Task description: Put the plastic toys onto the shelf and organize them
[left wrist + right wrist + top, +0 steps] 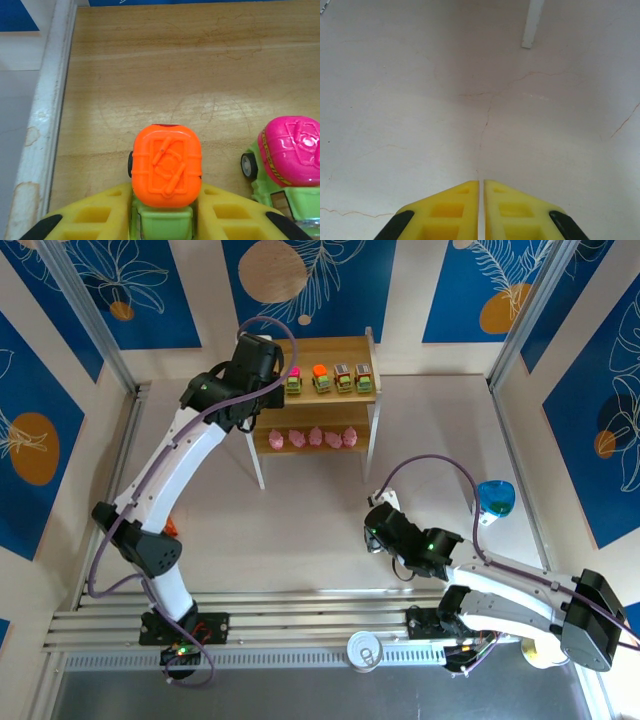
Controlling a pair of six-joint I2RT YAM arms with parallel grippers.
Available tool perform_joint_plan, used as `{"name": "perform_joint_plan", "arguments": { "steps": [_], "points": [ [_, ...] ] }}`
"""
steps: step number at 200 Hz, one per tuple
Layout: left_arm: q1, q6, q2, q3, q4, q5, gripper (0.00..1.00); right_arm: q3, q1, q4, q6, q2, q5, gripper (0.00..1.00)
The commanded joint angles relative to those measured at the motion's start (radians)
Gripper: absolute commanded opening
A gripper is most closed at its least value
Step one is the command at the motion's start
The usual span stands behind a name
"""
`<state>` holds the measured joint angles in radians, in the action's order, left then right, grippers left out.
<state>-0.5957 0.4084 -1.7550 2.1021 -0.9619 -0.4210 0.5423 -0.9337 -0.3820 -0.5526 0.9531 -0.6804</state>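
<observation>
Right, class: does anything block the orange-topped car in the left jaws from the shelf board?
Nothing visible does. The orange-topped car sits over bare shelf board beside the white side frame. The magenta-topped car stands to its right, apart from it.

Magenta-topped car, half off-frame (right edge)

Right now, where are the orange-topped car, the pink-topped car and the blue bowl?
orange-topped car (pixel 166 172): left wrist view, orange roof
magenta-topped car (pixel 294 150): left wrist view, magenta roof
blue bowl (pixel 500 492): top external view, its wall

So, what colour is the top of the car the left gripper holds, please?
Orange; the car shows best from left wrist.
</observation>
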Motion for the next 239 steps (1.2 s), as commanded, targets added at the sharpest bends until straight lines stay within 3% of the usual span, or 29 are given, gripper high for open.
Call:
{"name": "perform_joint_plan", "arguments": {
  "steps": [1, 75, 157, 183, 239],
  "points": [
    [0.014, -0.02, -0.01, 0.038, 0.009, 0.016, 0.3, 0.014, 0.001, 0.005, -0.012, -0.003, -0.016, 0.11],
    [0.014, -0.005, -0.005, 0.036, 0.012, 0.019, 0.44, 0.016, 0.001, 0.008, -0.011, 0.003, -0.015, 0.11],
    [0.012, -0.008, 0.038, 0.053, 0.026, 0.012, 0.46, 0.017, 0.003, 0.011, -0.009, 0.009, -0.014, 0.12],
    [0.011, -0.014, 0.05, 0.064, 0.024, 0.002, 0.49, 0.018, 0.003, 0.012, -0.011, 0.007, -0.014, 0.2],
    [0.008, -0.023, 0.066, 0.078, 0.018, 0.003, 0.5, 0.016, 0.005, 0.012, -0.011, 0.009, -0.016, 0.22]
  ]
}}
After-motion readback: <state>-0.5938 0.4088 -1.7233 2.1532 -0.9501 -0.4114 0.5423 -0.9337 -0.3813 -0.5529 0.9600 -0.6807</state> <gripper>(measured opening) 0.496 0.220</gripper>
